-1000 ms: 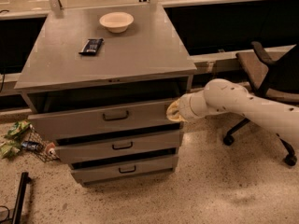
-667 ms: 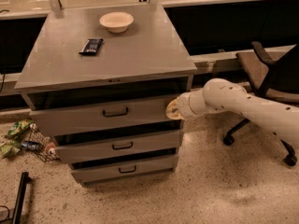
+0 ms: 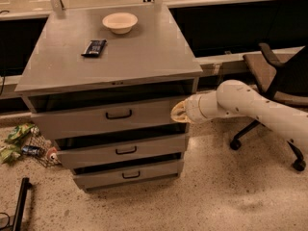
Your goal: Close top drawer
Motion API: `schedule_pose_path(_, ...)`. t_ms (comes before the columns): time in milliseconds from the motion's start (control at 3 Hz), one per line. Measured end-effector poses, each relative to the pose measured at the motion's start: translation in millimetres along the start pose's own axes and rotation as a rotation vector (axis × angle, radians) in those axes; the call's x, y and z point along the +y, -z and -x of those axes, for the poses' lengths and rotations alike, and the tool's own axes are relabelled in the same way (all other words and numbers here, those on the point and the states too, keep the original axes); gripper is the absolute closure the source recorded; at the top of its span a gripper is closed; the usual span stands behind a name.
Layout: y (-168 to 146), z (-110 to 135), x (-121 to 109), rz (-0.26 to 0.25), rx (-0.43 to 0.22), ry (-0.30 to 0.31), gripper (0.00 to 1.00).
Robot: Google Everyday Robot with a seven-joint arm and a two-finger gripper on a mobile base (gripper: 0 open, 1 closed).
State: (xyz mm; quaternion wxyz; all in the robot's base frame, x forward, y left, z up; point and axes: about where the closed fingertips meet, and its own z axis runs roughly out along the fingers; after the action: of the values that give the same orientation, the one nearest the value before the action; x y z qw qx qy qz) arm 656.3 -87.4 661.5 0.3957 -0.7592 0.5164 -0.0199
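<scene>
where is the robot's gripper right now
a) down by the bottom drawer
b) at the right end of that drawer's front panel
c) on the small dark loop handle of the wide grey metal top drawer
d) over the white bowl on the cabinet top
B: the gripper is at the right end of the front panel of the wide grey metal top drawer, well right of its small dark loop handle.

One cam, high front, looking down; tool (image 3: 179,112) mid-right of view.
</scene>
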Motion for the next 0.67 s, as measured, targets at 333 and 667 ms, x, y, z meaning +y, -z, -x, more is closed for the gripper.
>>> schedule_pose_path(333,23.4,24.7,1.0,-0.015,-0.104,-0.062,1.00)
schedule_pose_path(667,56.4,58.8,-3.6,-0.050,-0.205,-0.126,1.00)
